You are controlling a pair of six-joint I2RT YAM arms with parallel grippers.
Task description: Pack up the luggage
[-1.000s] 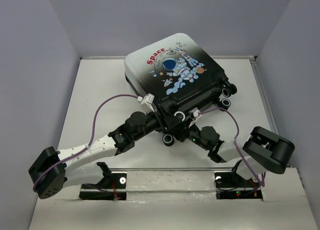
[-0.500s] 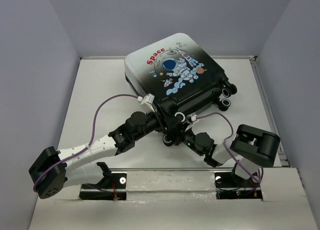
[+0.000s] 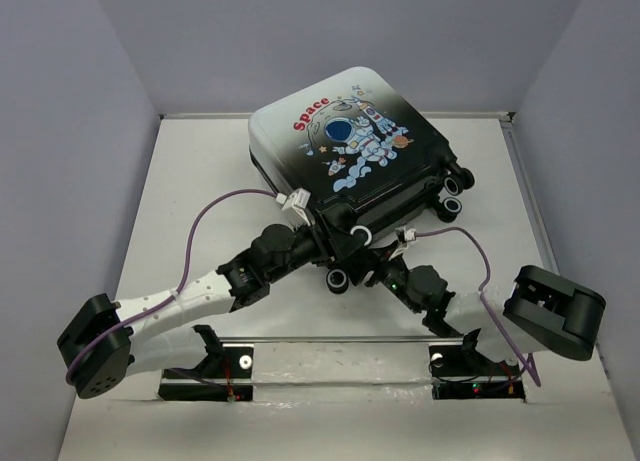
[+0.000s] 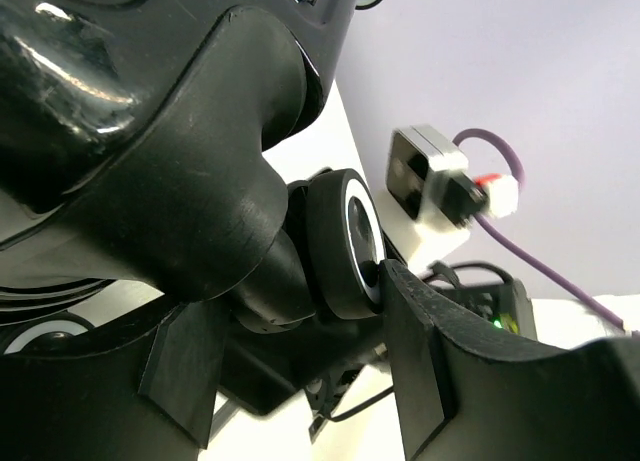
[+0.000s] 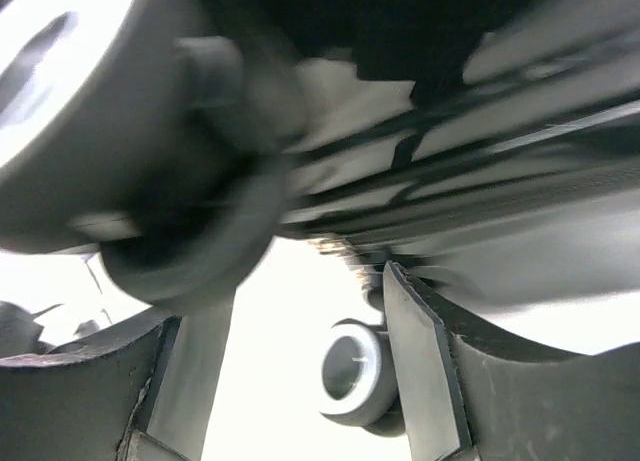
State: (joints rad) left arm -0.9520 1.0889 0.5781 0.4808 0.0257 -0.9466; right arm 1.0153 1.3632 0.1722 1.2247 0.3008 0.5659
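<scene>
The luggage (image 3: 350,146) lies closed, astronaut side up, at 12 o'clock on the desk (image 3: 200,181), its wheeled end toward 5 o'clock. Both hands are at the near corner of that end, mostly in view from above. The left hand (image 4: 292,291), reaching from 7 o'clock, straddles a caster wheel (image 4: 352,243); whether its fingers press it or merely flank it I cannot tell. The right hand (image 5: 300,296), from 4 o'clock, is released, with bare desk and a far wheel (image 5: 352,371) in the gap. Its view is blurred, and the shell overhead is cut off.
</scene>
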